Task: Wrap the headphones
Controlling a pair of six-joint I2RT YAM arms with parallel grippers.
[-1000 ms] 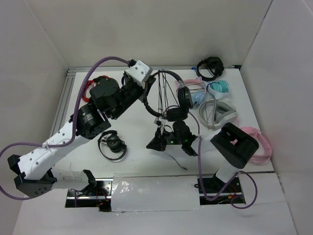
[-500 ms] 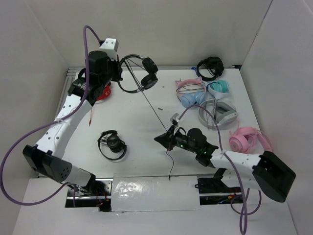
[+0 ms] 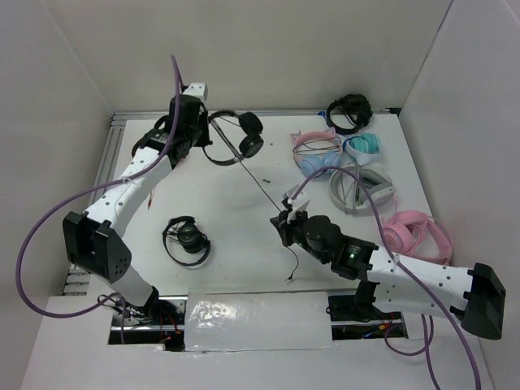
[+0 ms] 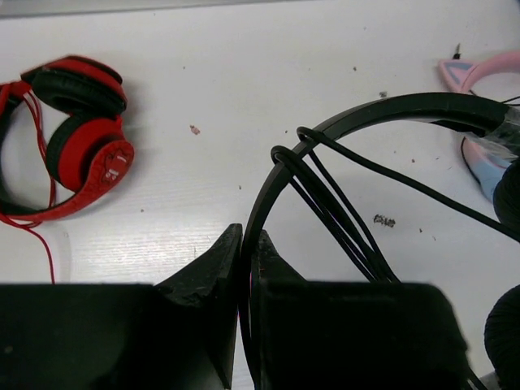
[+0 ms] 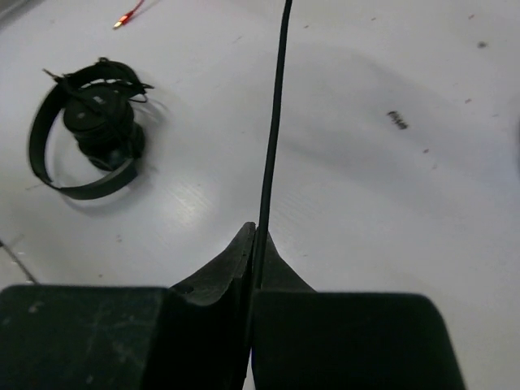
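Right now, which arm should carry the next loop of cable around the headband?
Right: the right claw is shut on the taut cable, free to lead it around, while the left claw clamps the headband as anchor.

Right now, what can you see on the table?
headphones: one, black, far left
cable: one, black, stretched across the middle
small pair: one, black, near left
red pair: one, red-black, far left
corner pair: one, black, far right
cat-ear pair: one, pink-blue, right
teal pair: one, teal-white, right
grey pair: one, grey-white, right
pink pair: one, pink, near right
table: one, white, underneath
left end effector: one, black, shut on headphones
right end effector: one, black, shut on cable
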